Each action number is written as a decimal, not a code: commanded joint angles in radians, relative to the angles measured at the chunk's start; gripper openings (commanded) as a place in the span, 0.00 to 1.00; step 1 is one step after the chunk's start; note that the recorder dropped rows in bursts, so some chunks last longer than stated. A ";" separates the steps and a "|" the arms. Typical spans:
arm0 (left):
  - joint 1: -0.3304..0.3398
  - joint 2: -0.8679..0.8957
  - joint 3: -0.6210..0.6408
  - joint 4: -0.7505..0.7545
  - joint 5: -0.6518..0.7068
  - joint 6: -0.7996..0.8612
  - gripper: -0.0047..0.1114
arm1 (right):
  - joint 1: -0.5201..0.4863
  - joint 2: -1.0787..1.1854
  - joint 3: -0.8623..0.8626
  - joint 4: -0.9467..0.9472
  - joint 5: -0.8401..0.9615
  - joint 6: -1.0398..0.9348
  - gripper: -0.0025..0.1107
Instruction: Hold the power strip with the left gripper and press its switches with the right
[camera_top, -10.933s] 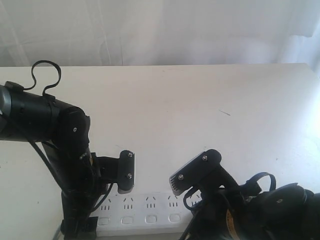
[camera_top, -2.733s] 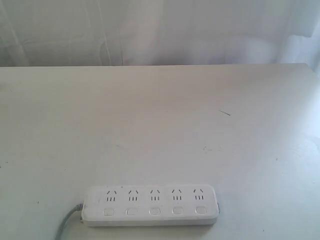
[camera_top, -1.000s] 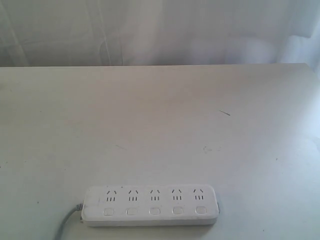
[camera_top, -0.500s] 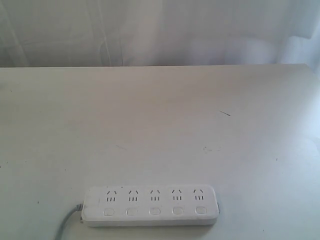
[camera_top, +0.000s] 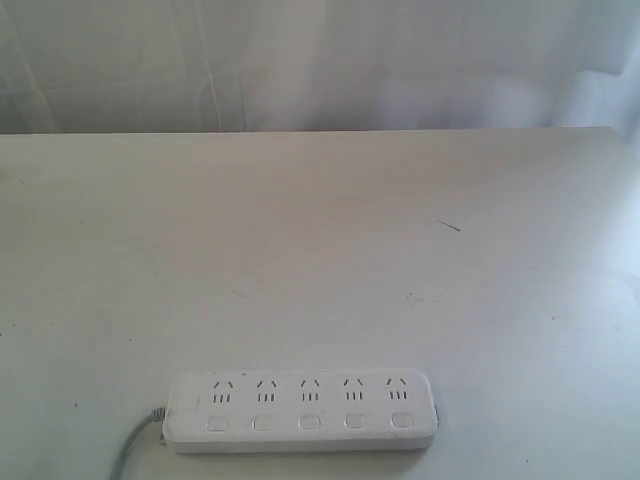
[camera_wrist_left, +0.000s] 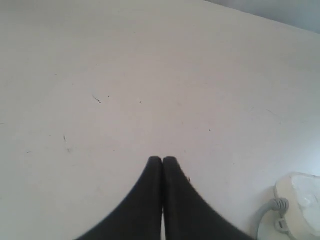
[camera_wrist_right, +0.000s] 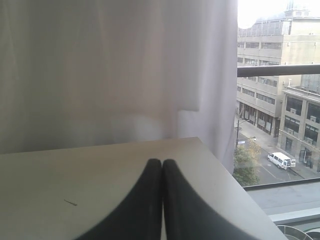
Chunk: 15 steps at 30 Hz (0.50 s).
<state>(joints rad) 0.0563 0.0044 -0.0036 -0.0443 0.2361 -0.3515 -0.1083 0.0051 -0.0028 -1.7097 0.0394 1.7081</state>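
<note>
The white power strip (camera_top: 300, 410) lies flat near the table's front edge in the exterior view, its row of switches (camera_top: 308, 423) below the sockets and its grey cord (camera_top: 130, 452) trailing off at the left. Neither arm shows in that view. In the left wrist view my left gripper (camera_wrist_left: 162, 159) is shut with nothing in it, above bare table, and the strip's cord end (camera_wrist_left: 295, 207) sits off to one side. My right gripper (camera_wrist_right: 162, 161) is shut and empty too, pointing over the table toward the curtain.
The white table (camera_top: 320, 230) carries a small dark scratch (camera_top: 449, 225). A white curtain (camera_top: 300, 60) hangs behind it. The right wrist view shows the table's corner (camera_wrist_right: 200, 142) and a window (camera_wrist_right: 280, 125) onto a street beyond.
Both arms, which stood over the strip about eleven seconds ago, have left the exterior view. Over the last second nothing has moved.
</note>
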 joint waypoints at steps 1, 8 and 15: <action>0.001 -0.004 0.004 -0.015 0.013 -0.003 0.04 | -0.003 -0.005 0.003 -0.010 -0.001 -0.004 0.02; 0.001 -0.004 0.004 0.013 0.013 0.297 0.04 | -0.003 -0.005 0.003 -0.010 0.001 -0.004 0.02; 0.001 -0.004 0.004 0.013 0.013 0.326 0.04 | -0.003 -0.005 0.003 -0.010 0.001 -0.004 0.02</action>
<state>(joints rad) 0.0563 0.0044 -0.0036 -0.0335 0.2383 -0.0295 -0.1083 0.0051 -0.0028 -1.7097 0.0394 1.7081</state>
